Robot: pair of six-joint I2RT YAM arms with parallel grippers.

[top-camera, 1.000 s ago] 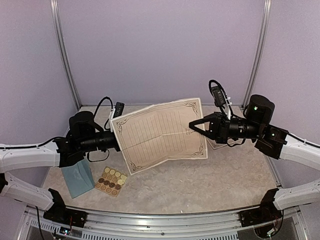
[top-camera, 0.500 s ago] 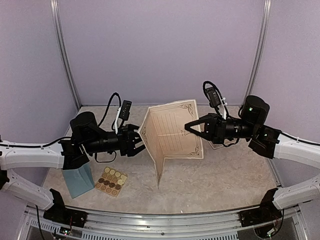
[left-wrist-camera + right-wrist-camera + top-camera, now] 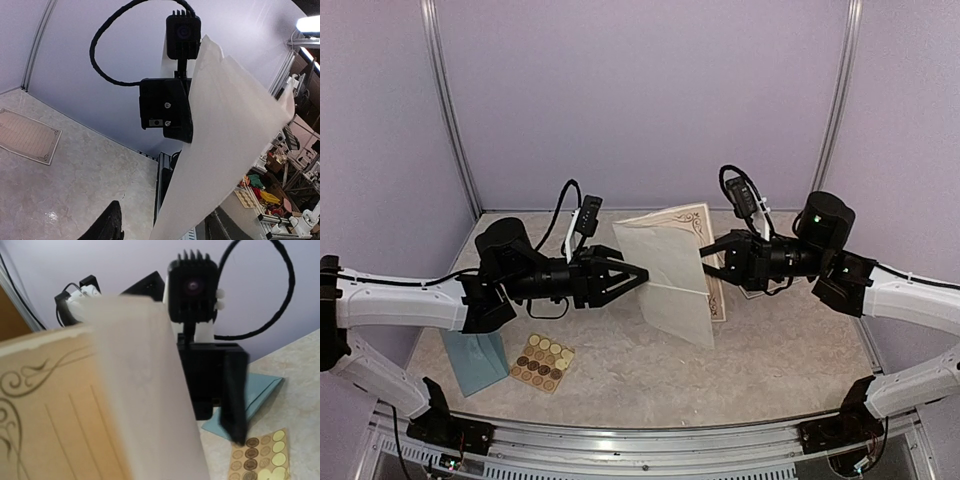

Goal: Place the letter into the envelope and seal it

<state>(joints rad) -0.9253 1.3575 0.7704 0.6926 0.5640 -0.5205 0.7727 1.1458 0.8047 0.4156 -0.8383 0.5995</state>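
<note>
Lavender walls, marbled beige tabletop (image 3: 780,370). Letter (image 3: 670,275) folded over, held in air above tabletop middle, roughly upright; blank side toward top camera, printed panel showing behind at right. Right jaws pressed together, pinching letter's right side. Left jaws spread, one finger either side of letter's left edge; contact cannot tell. Envelope (image 3: 475,362) flat at near-left corner of tabletop, partly under left arm. Sticker sheet (image 3: 543,362) just beside it, toward middle. Second cream sheet (image 3: 25,140) flat on far-right part, below right arm.
</note>
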